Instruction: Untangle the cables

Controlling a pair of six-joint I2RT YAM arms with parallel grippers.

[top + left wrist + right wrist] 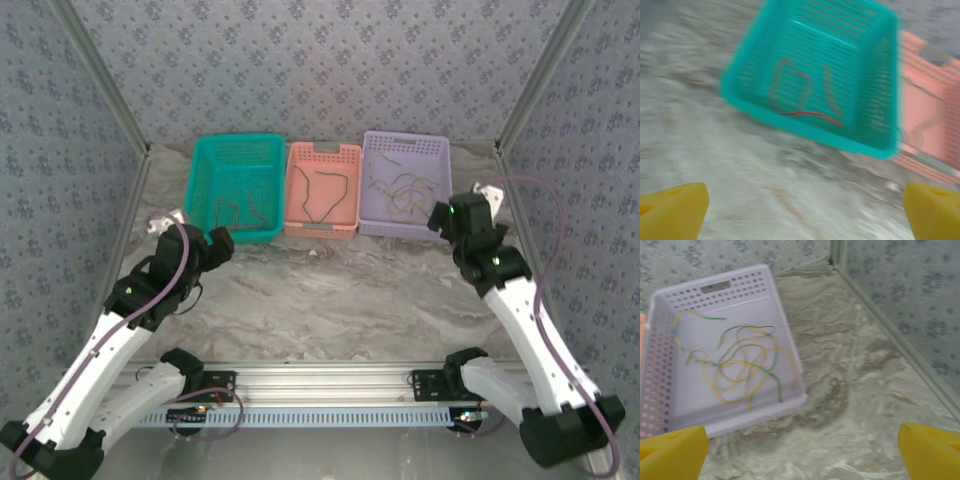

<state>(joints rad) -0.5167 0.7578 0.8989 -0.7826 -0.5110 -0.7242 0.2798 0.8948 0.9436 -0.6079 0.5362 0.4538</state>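
Note:
Three baskets stand in a row at the back. The teal basket (238,139) holds dark reddish cables (240,210), which look red and blurred in the left wrist view (810,114). One dark cable (325,190) lies in the salmon basket (322,150). A loose tangle of yellow and green cables (740,362) lies in the lavender basket (755,412). My left gripper (802,215) is open over bare table just short of the teal basket (805,127). Right of the lavender basket's near corner, my right gripper (800,455) is open over the table. Neither holds anything.
Patterned walls with metal posts (530,90) close in the marbled table (330,300) on three sides. A rail (320,380) with both arm bases runs along the near edge. The salmon basket (935,110) touches the teal one's right side.

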